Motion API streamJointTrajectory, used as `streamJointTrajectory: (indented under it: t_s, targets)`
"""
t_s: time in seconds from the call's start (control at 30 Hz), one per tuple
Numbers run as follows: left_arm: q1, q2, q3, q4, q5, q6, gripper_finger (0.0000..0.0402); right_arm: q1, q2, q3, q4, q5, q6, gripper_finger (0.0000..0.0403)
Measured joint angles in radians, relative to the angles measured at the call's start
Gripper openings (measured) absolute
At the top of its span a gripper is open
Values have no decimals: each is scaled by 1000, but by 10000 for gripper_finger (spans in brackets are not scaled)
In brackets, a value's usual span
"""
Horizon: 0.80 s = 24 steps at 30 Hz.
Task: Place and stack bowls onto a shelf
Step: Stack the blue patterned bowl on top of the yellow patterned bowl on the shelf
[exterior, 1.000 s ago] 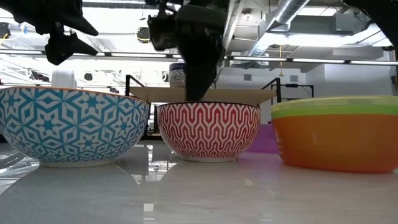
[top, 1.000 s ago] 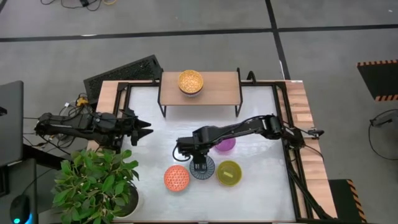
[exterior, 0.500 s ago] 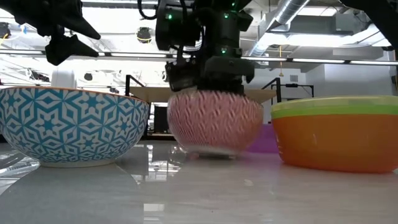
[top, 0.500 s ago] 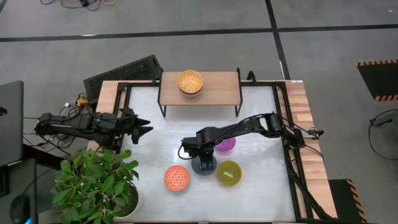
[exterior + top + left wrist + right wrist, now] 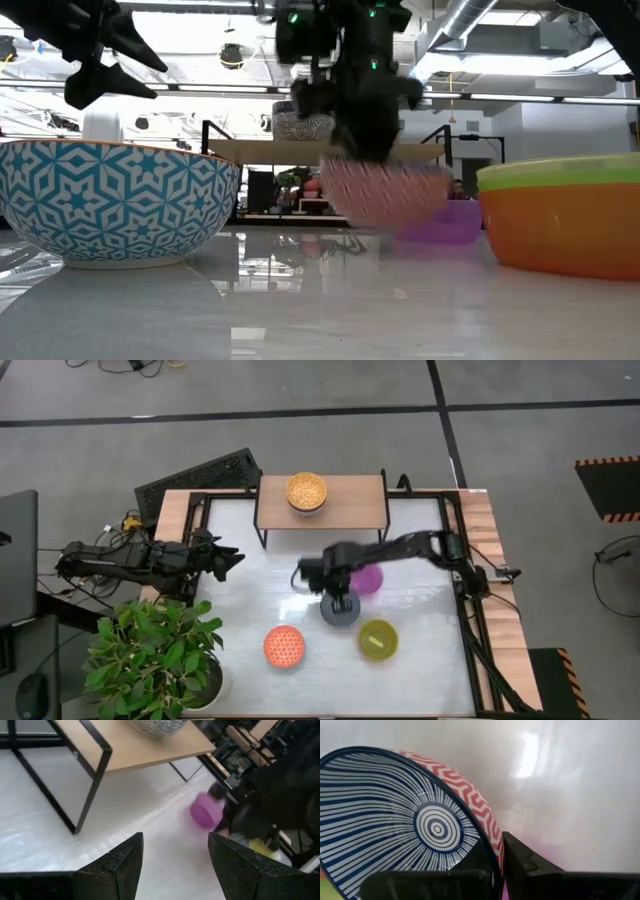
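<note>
Bowl [image 5: 410, 825], blue-striped inside, red zigzag outside; clamped at the rim by right gripper [image 5: 340, 598], one finger inside, one outside. Lifted clear of the white tabletop [image 5: 250, 610], mouth up, slightly tilted; round, no long axis. Located near table centre, in front of shelf [image 5: 350, 503], purple bowl [image 5: 367, 578] just behind. Outline blurred in low view; far rim cut off in right wrist view. Left gripper [image 5: 232, 557] empty, part open, at table's left edge.

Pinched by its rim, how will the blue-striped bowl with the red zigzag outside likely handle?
The bowl looks rigid and glazed, so probably slippery. The right gripper pinches only one rim edge, so it may tilt. Likely ceramic, so chippable if dropped.
</note>
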Motion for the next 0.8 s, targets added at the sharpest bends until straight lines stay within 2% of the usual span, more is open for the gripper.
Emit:
streamJointTrajectory:
  t_s: [0.17, 0.33, 0.47, 0.6, 0.7, 0.8]
  targets:
    - [0, 0, 0, -28, -46, -54, 207, -84, -147, 4, 9, -21, -37, 42]
    - [0, 0, 0, -57, -96, -87, 207, -187, -301, 3, 62, -27, -5, 42]
    - [0, 0, 0, -57, -145, -99, 207, -263, -397, 4, 157, -48, 84, 42]
    - [0, 0, 0, -58, -151, -102, 207, -344, -460, 4, 350, -54, 228, 42]
    - [0, 0, 0, -59, -150, -124, 207, -412, -478, 5, 481, -24, 402, 42]
    - [0, 0, 0, -58, -149, -141, 207, -468, -467, 5, 588, -18, 461, 42]
